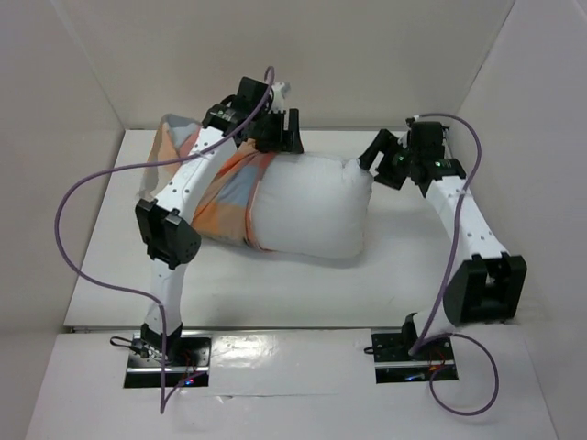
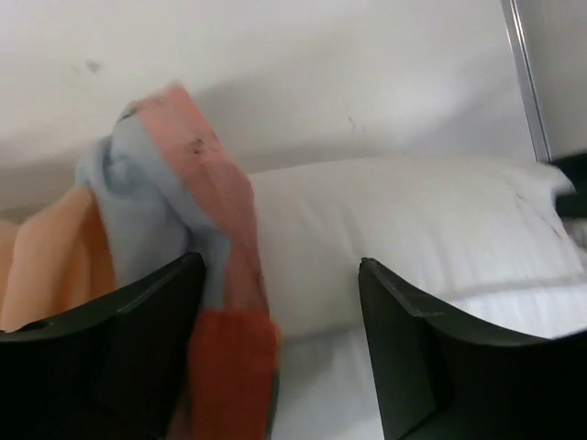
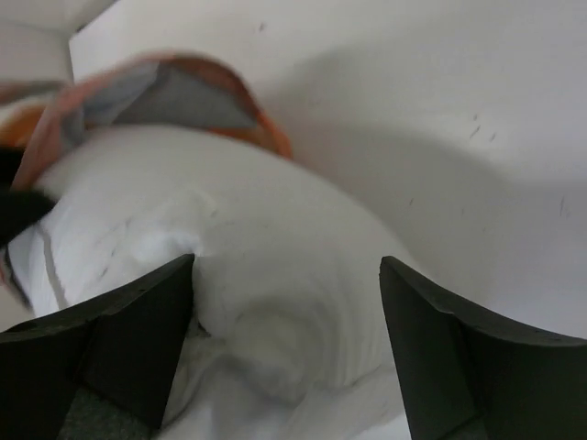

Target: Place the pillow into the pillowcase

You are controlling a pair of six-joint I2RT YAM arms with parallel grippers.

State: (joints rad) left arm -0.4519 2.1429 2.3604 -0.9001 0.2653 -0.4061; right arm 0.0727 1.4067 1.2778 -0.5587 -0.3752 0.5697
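White left arm [image 1: 188,179] and right arm [image 1: 468,220], black joints [image 1: 168,236], looping purple cables [image 1: 59,220], black base plates [image 1: 197,353].

There is one large, plump, white fabric pillow [image 1: 312,206] and one soft checked pillowcase [image 1: 234,197] of orange, blue-grey and tan squares. One white tabletop [image 1: 275,284] carries them. Two white-and-black robot arms stand here: the left arm [image 1: 188,183] and the right arm [image 1: 463,215]. Black two-finger end effectors number two: the left end effector [image 1: 280,137] and the right end effector [image 1: 381,156]. There are two thin purple cables: the left cable [image 1: 69,197] and the right cable [image 1: 449,275].
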